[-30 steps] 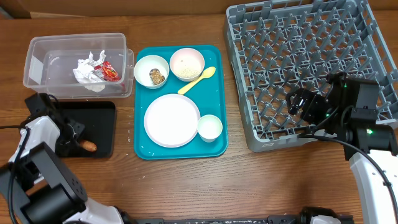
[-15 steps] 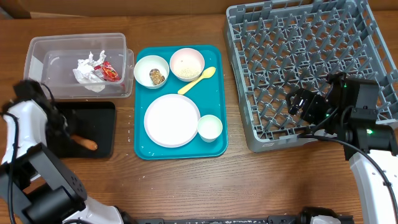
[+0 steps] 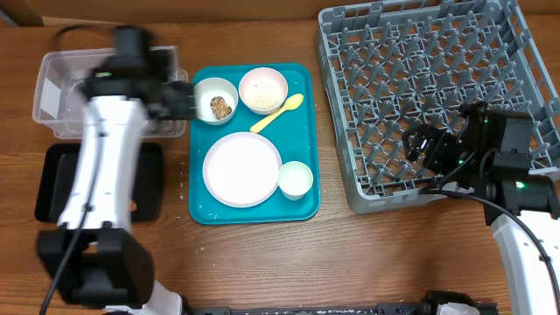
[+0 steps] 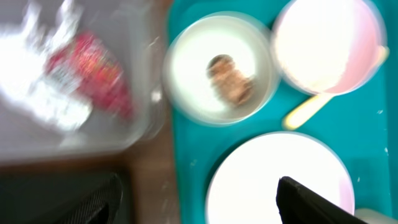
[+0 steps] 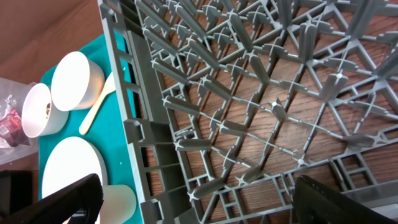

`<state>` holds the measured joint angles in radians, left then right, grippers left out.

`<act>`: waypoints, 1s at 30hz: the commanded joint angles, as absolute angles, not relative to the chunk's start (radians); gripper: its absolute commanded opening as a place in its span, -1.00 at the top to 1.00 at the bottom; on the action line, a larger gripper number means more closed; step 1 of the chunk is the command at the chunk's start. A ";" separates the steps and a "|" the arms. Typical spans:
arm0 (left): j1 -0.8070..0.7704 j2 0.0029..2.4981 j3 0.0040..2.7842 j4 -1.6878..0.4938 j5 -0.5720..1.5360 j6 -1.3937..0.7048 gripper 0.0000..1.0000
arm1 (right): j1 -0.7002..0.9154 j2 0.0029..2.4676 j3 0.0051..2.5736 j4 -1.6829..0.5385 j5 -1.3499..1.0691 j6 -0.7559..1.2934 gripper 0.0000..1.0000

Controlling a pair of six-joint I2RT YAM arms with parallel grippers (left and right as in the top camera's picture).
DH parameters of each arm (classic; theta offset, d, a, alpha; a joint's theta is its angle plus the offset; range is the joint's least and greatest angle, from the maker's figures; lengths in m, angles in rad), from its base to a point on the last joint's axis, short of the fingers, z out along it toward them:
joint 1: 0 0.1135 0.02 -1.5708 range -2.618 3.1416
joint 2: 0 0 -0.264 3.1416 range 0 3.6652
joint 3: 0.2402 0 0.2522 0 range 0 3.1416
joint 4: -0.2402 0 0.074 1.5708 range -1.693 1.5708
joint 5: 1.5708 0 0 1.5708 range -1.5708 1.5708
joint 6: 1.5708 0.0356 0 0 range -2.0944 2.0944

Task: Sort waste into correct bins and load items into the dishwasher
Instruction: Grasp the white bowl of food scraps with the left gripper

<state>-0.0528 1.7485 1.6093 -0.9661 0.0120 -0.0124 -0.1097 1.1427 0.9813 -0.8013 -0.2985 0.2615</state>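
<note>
The grey dish rack [image 3: 420, 52] fills the surface's 2 o'clock corner and holds no dishes. The right end effector [image 3: 418, 143] hangs over its 7 o'clock part, spread fully and empty, so there is little risk unless it dips into the pegs.

The teal tray [image 3: 302, 206] sits at centre, the clear tub [image 3: 52, 96] at 10 o'clock and the black tray [image 3: 52, 184] at 8 o'clock. The left arm reaches across the tub, and a low elbow could shove or tip it.

On the teal tray the plate [image 3: 242, 169] lies in the middle. The bowl of brown lumps [image 3: 203, 89] is at 11 o'clock, the rice bowl [image 3: 262, 89] at 1 o'clock and the cup [image 3: 295, 179] at 5 o'clock. The spoon [image 3: 278, 113] lies just beside the rice bowl.

The left end effector [image 3: 182, 99] is at the lumps bowl's 9 o'clock side, fingers wide apart and holding nothing. The likeliest fault is that a pinch crumbles the soft lumps [image 4: 231, 81]. A finger could also catch the rim and skid the bowl into its neighbour, spilling rice. The wrist view is blurred, so the end effector's height over the bowl is unclear.

Paper [image 4: 37, 99] and red wrapper [image 4: 93, 68] lie in the tub, so dropping food there would likely be a mis-sort.
</note>
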 commanded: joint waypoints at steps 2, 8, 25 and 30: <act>-0.160 1.867 1.624 -0.854 -0.096 0.161 -0.61 | -0.113 1.143 1.002 -0.796 -0.290 0.261 -1.00; -0.201 2.025 1.625 -0.763 -0.086 0.316 -0.55 | -0.113 1.143 1.002 -0.808 -0.290 0.261 -1.00; -0.203 2.180 1.624 -0.717 0.023 0.354 -0.11 | -0.113 1.143 1.002 -0.817 -0.290 0.261 -1.00; -0.203 2.186 1.624 -0.721 0.023 0.332 0.07 | -0.113 1.143 1.002 -0.814 -0.290 0.261 -1.00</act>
